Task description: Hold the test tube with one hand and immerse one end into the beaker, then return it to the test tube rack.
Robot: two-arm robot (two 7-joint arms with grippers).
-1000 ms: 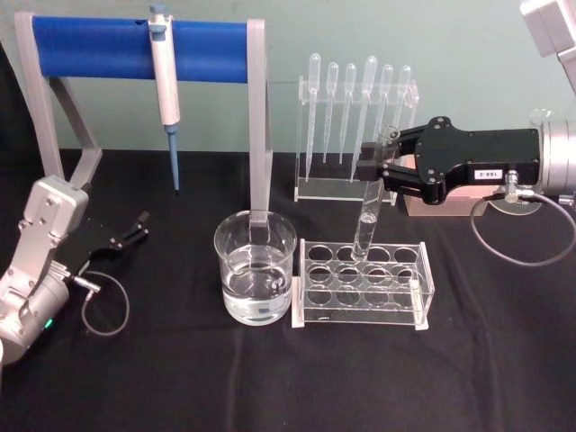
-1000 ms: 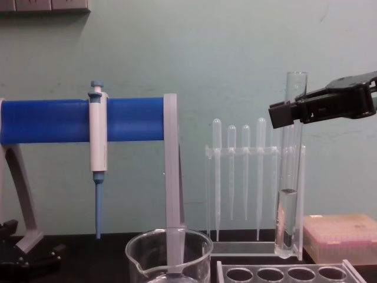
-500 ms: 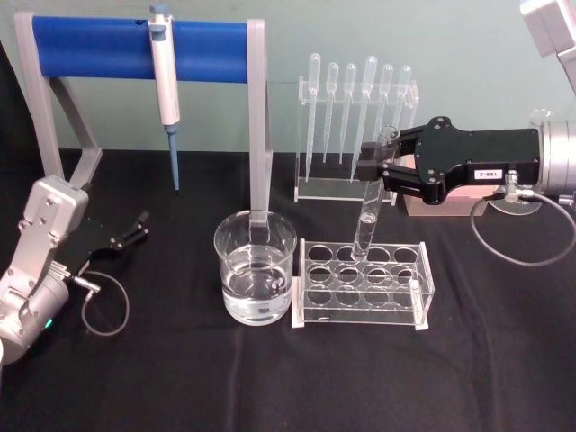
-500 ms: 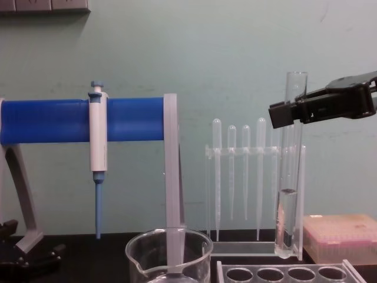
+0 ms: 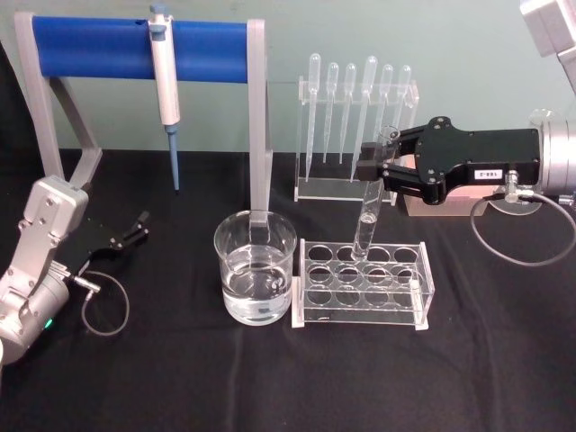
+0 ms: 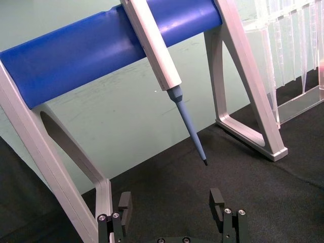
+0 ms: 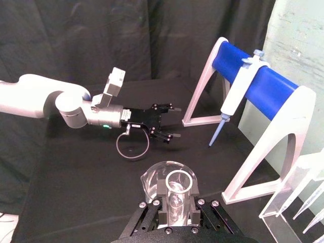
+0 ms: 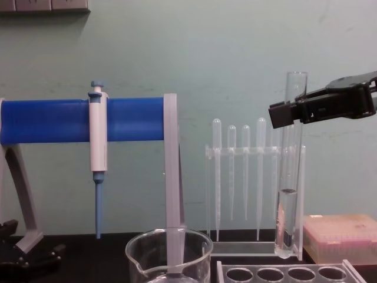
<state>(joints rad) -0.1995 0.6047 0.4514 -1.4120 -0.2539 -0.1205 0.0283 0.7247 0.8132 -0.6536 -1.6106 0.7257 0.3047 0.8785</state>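
Head view, right pincer (image 5: pixel 373 162) gripping test tube (image 5: pixel 369 211), above rack (image 5: pixel 396 304)

Quantities on the worktop (image 5: pixel 270 378): one test tube (image 5: pixel 371 202), one beaker (image 5: pixel 256 279), one eight-hole rack (image 5: pixel 425 290), six pipettes (image 5: pixel 369 99), one pipettor (image 5: pixel 164 81), one blue stand (image 5: pixel 99 47), one pink box (image 8: pixel 340 236).

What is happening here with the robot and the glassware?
The black two-fingered right gripper holds the long clear glass test tube, partly filled with liquid, near its rim. Its rounded bottom hangs over the back row of the clear plastic rack, right of the wide glass beaker. The left gripper is parked open at the black table's left.
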